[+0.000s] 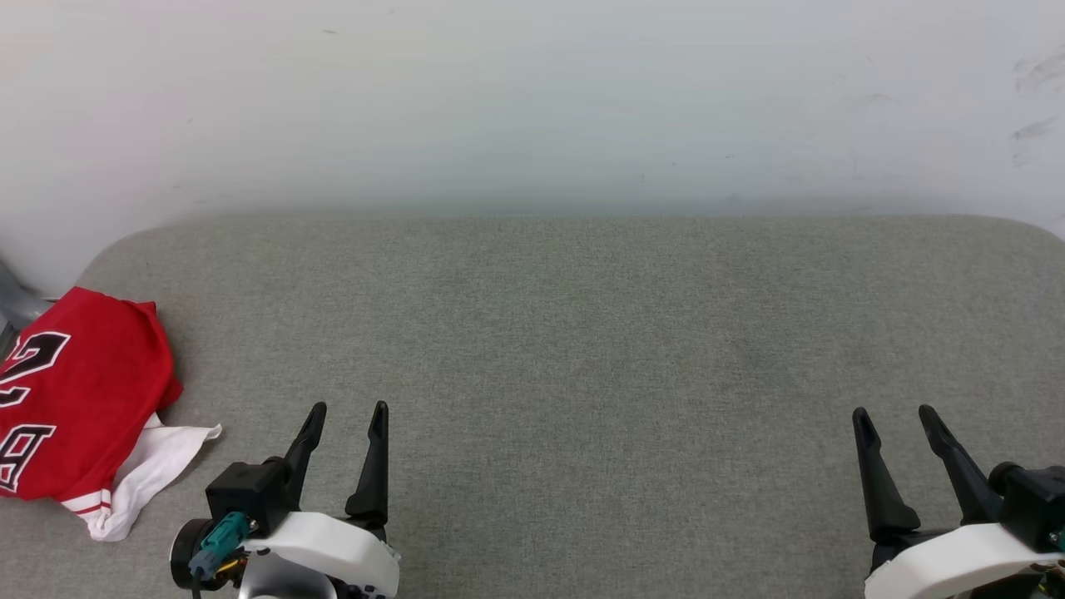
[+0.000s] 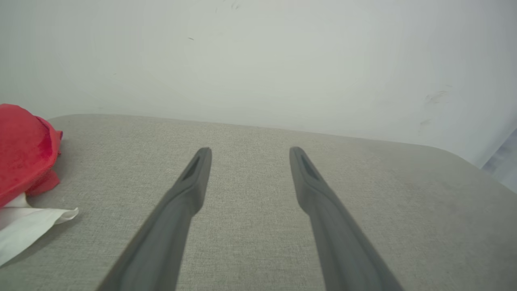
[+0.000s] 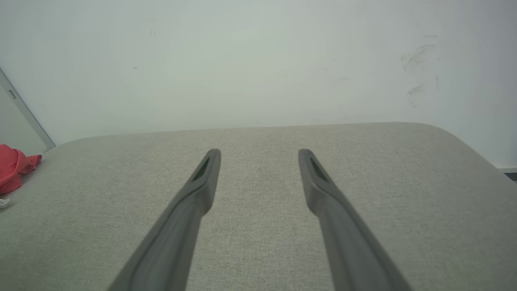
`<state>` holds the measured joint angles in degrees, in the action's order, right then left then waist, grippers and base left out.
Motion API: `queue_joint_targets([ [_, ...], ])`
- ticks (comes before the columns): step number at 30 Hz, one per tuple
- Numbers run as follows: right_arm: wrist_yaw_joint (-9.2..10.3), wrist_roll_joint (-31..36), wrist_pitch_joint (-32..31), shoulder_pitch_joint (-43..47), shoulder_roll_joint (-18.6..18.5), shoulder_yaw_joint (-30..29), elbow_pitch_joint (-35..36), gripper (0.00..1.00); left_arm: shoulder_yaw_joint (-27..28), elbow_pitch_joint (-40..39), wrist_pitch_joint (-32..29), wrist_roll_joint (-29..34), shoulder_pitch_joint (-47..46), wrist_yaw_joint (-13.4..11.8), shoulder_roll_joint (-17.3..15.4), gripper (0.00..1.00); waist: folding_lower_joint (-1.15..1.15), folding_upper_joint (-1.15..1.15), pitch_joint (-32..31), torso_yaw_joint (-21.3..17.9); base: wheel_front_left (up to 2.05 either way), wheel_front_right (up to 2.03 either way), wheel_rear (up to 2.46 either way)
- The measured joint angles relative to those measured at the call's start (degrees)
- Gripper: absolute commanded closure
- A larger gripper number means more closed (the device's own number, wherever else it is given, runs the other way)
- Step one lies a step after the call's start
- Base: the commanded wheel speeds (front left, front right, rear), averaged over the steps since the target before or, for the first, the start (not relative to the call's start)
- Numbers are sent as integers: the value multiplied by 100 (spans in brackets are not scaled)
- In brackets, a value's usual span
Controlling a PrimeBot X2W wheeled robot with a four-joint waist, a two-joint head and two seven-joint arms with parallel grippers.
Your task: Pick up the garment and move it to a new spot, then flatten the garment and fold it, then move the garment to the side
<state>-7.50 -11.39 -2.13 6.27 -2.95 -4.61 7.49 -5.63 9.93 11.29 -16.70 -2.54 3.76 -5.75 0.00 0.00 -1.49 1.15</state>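
Head view: garment point(image 1: 75, 391) crumpled far left on cushion point(image 1: 582, 333); left fingers point(image 1: 372, 466), right fingers point(image 1: 879, 487) spread, empty.

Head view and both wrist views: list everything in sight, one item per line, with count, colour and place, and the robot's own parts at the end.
garment: one, red with a white sleeve, striped trim and black white-outlined characters, lying at the left end of the padded surface, apart from both grippers
padded surface: one, grey woven fabric, rounded far corners, spanning the lower part of the view
wall: one, white, behind the surface
scuff marks: a few, dark, upper right of the wall
grey object: one, at the left edge behind the garment; cannot tell what it is
left gripper: one, dark fingers, open, lower left, holding nothing
right gripper: one, dark fingers, open, lower right, holding nothing
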Motion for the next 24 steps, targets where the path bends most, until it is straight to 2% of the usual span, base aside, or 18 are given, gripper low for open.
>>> queue_joint_targets([
  [14, 0, 339, 76, 88, 1, -99, 209, 0, 32, 172, 164, 302, -3, 80, 31, 0, 0, 0, -12, 74, 0, 0, 0],
  [24, 0, 677, 185, 147, 1, 32, 443, 0, 120, 349, 276, 577, -133, 155, 38, 0, 0, 0, -3, 474, 0, 0, 0],
])
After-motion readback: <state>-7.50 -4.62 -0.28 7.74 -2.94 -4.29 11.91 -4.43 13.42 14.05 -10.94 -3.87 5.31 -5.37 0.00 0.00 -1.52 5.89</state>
